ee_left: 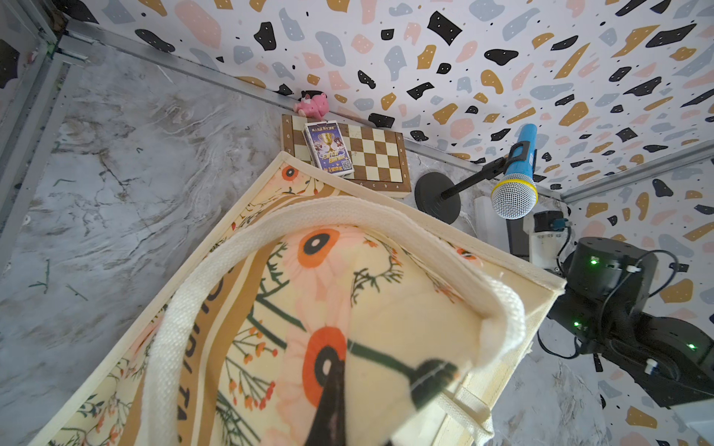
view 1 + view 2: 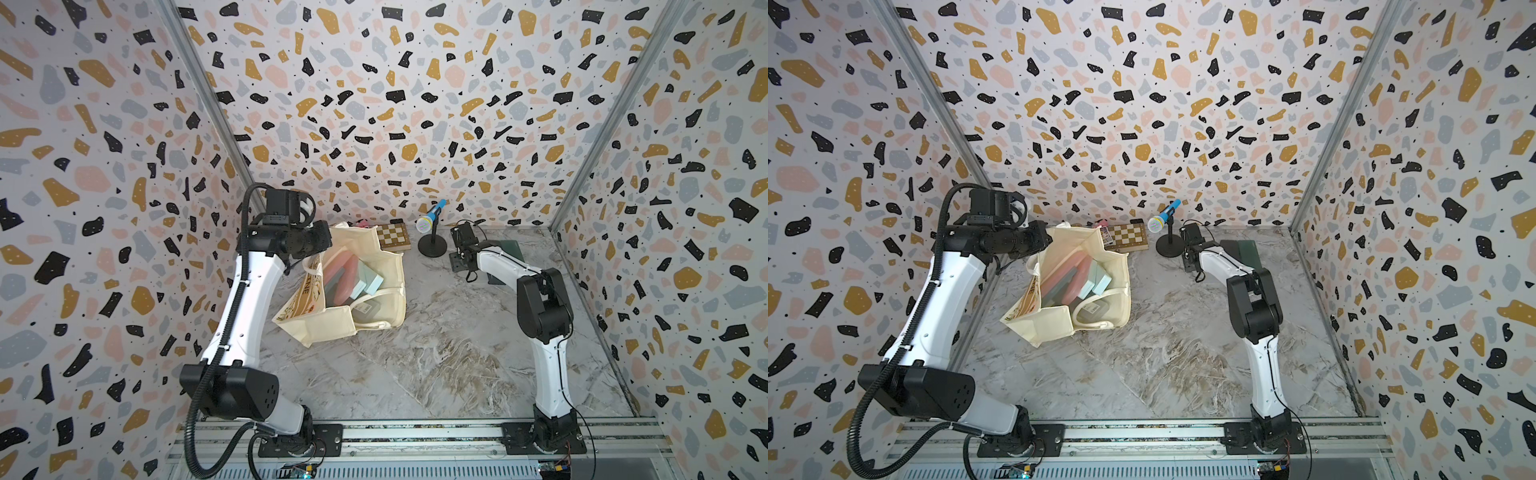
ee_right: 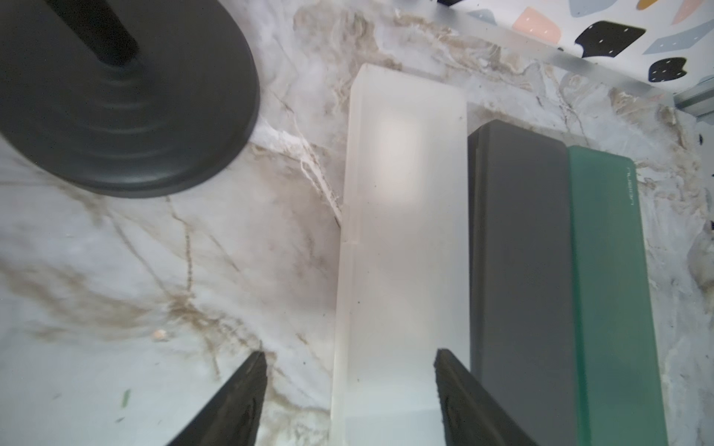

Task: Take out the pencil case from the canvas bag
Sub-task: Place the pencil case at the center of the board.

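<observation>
Beside mic stand [image 3: 116,96], right gripper [image 3: 349,386] spread over frosted case [image 3: 402,231], left gripper [image 1: 332,386] pinching canvas bag [image 2: 328,328]

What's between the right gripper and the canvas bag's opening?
Only the microphone stand, its base close beside the right gripper on the canvas bag's side. The mouth is open, one loose handle lying across it.
</observation>
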Robot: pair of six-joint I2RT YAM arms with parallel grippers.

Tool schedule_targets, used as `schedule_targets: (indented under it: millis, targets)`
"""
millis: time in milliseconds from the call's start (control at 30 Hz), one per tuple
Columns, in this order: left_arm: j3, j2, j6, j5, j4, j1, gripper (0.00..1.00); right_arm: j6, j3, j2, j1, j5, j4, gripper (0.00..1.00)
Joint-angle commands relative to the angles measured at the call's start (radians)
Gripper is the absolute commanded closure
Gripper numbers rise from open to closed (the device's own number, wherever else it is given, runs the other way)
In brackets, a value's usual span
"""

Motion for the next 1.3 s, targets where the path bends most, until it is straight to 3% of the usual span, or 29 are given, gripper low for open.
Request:
schedule_targets:
  millis: [0, 133, 633, 900, 1267]
  targets:
    - [-0.002, 0.005, -0.012, 0.067, 0.086, 0.003, 1.00, 0.025, -0.007, -0.043, -0.036, -0.101, 0.038, 0.34]
    - [-0.002, 0.005, -0.012, 0.069, 0.086, 0.003, 1.00, 0.016, 0.021, -0.003, -0.048, -0.113, 0.029, 0.40]
    - [-0.007, 0.011, -0.021, 0.085, 0.092, 0.005, 1.00, 0.009, 0.092, 0.100, -0.063, -0.098, -0.011, 0.47]
    - [-0.008, 0.013, -0.024, 0.098, 0.094, 0.005, 1.00, 0.021, 0.114, 0.133, -0.065, -0.051, -0.041, 0.55]
    - [-0.011, 0.011, -0.025, 0.098, 0.095, 0.008, 1.00, 0.077, 0.111, 0.139, -0.068, 0.014, -0.072, 0.57]
